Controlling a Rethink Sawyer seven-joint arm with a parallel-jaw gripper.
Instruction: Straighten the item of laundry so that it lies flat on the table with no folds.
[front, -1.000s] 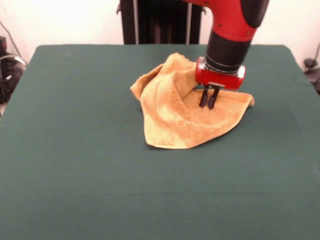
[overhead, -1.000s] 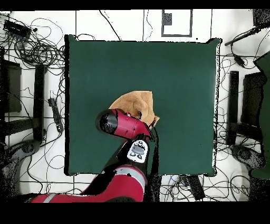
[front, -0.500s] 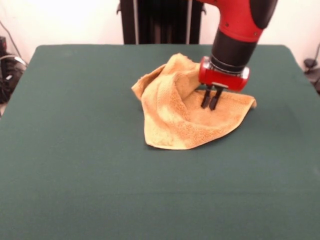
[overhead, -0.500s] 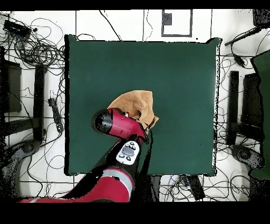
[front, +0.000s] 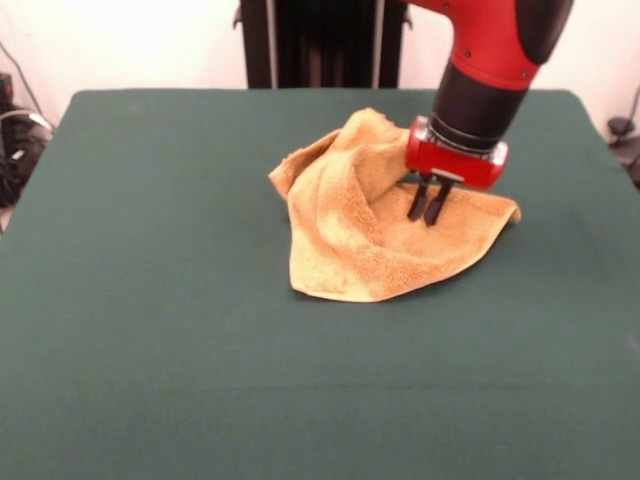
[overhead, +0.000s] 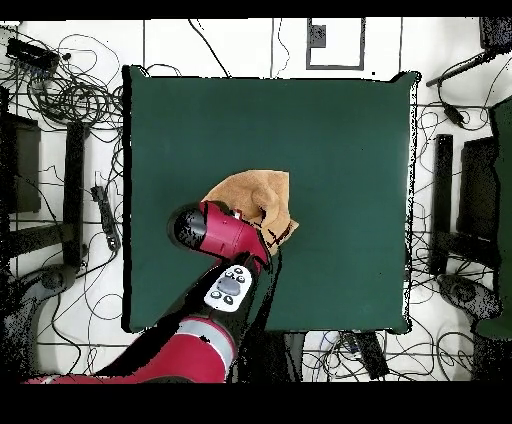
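Orange-tan towel (front: 370, 225), one, crumpled under one claw (front: 427, 216)

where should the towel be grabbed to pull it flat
Grip the towel at its free flat corner on the front view's right, coming down from above. The rest is bunched and folded over; that corner lies single-layered beside the end effector.

Pale wall (front: 150, 40) behind the end effector (front: 428, 212), evenly lit, with a dark upright frame (front: 320, 42) against it beyond and to the side of the end effector. Floor (overhead: 240, 45) white, crossed by dark seam lines. Loose black cables (overhead: 70, 90) lie tangled on the floor on all sides of the end effector. Dark stands or equipment (overhead: 445, 200), possibly tripod legs, flank both long sides. A grey square plate (overhead: 335, 42) sits on the floor opposite.
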